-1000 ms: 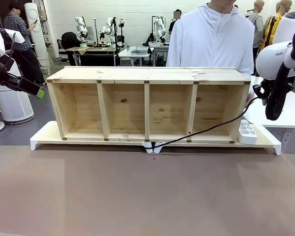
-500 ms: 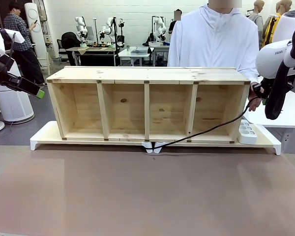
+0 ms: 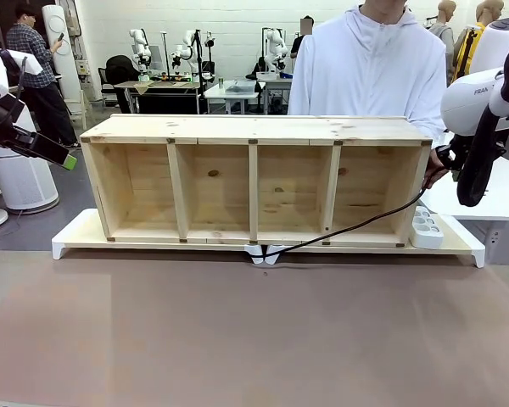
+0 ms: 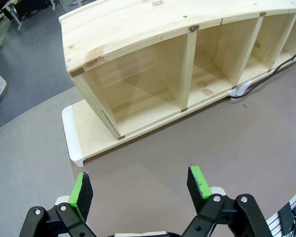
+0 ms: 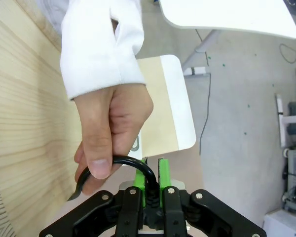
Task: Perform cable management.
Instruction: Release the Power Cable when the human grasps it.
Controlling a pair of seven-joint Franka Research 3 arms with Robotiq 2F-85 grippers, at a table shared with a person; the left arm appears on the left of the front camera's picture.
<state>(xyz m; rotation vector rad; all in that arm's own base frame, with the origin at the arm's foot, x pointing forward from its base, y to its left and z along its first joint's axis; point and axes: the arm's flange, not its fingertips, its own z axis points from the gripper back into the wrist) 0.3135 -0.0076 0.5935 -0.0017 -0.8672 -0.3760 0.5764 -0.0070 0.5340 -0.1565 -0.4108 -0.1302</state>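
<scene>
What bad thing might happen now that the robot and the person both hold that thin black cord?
The right gripper is shut on the thin black cable right beside the person's hand, so a tug might pinch that hand. Pulling hard might also snag it on the four-compartment wooden shelf.

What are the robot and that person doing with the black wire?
They are both holding the black power cable at the right end of the wooden shelf. The right gripper is shut on it, and the person's hand pinches the loop right next to it. From there the cable slants down across the rightmost compartment toward the white base's front edge. The left gripper hangs open near the shelf's left end, holding nothing.
</scene>
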